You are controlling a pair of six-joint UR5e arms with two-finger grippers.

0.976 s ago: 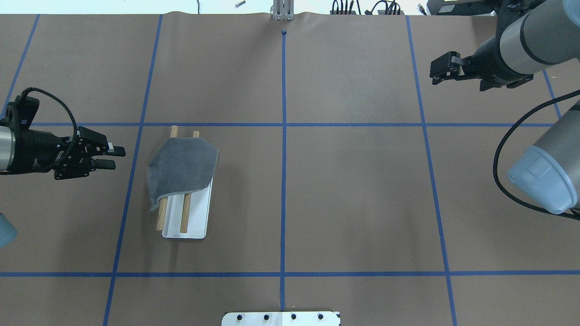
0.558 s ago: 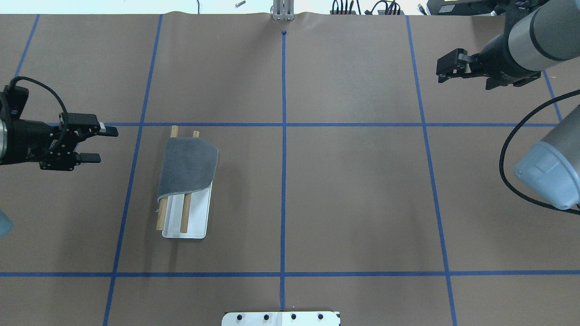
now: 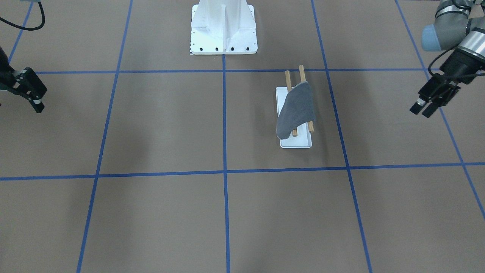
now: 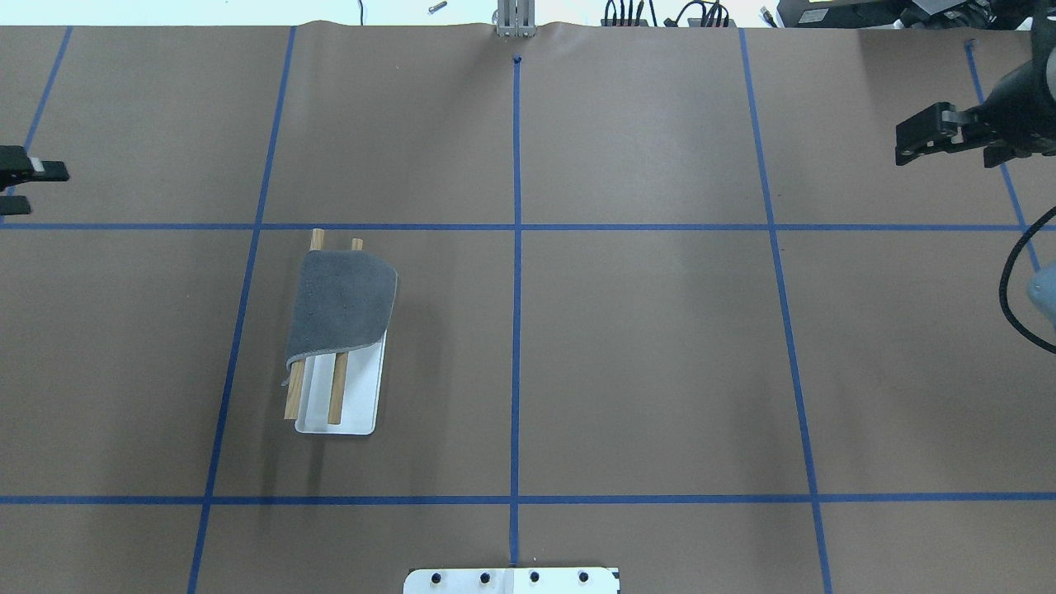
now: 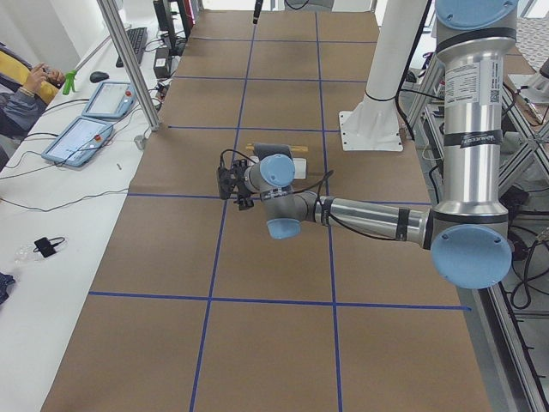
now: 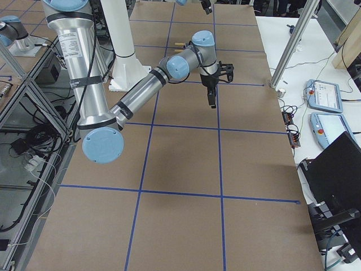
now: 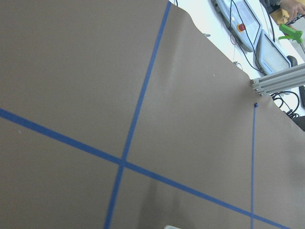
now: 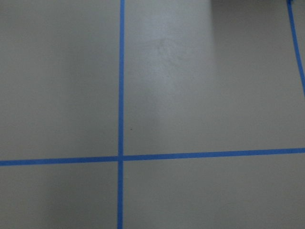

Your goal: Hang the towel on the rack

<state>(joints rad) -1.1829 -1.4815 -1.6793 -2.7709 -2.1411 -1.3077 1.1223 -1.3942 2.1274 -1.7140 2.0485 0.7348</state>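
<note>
Both arms have drawn back since the earlier overhead views. The left gripper [image 4: 45,188] now sits at the left edge of the brown paper-covered table [image 4: 643,330], and the right gripper [image 4: 903,148] has moved nearer the far right corner. The small dark grey soft towel [image 4: 342,309] lies draped across both light-brown wooden dowels of the white-based rack [image 4: 363,400], well apart from either gripper. The left gripper's jaws stand wide apart and hold nothing. The right gripper's jaws are wide open and empty.
</note>
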